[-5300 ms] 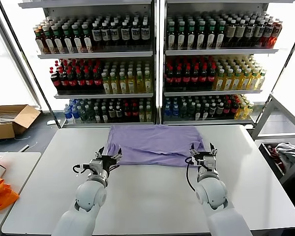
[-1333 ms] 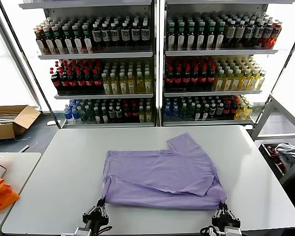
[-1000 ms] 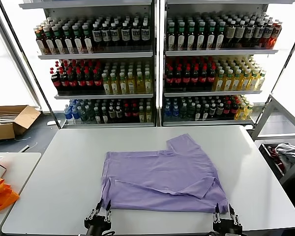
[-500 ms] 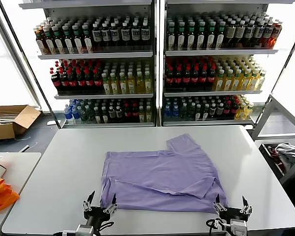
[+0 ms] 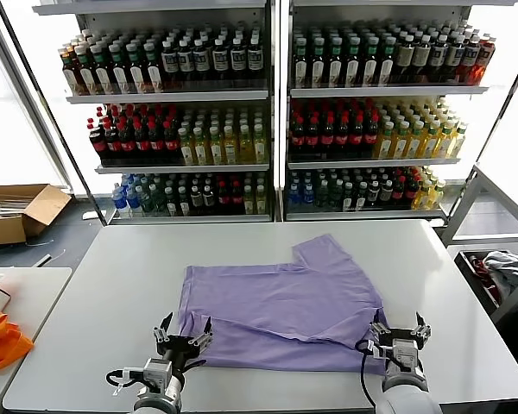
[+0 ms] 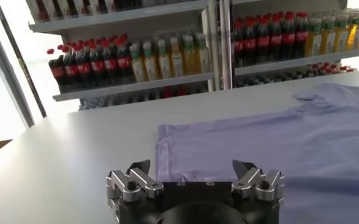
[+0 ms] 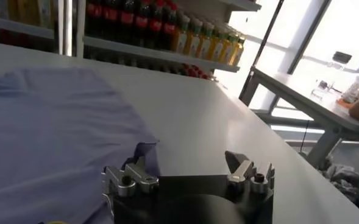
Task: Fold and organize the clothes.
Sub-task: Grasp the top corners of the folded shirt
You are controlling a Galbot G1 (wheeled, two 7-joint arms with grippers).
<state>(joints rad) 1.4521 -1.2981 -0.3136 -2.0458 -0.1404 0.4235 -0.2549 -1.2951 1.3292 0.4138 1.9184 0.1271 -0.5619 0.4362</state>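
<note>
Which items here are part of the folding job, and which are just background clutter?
Job:
- lavender T-shirt, on the white table
- left gripper and right gripper, both open at the shirt's near edge

Lying about:
- drink shelves
- cardboard box
- orange bag

Head looks down; wrists skim low; all share the T-shirt (image 5: 281, 297).

Bright daylight floods in from the windows (image 5: 17, 129) behind, washing them out, with only soft shadows.
</note>
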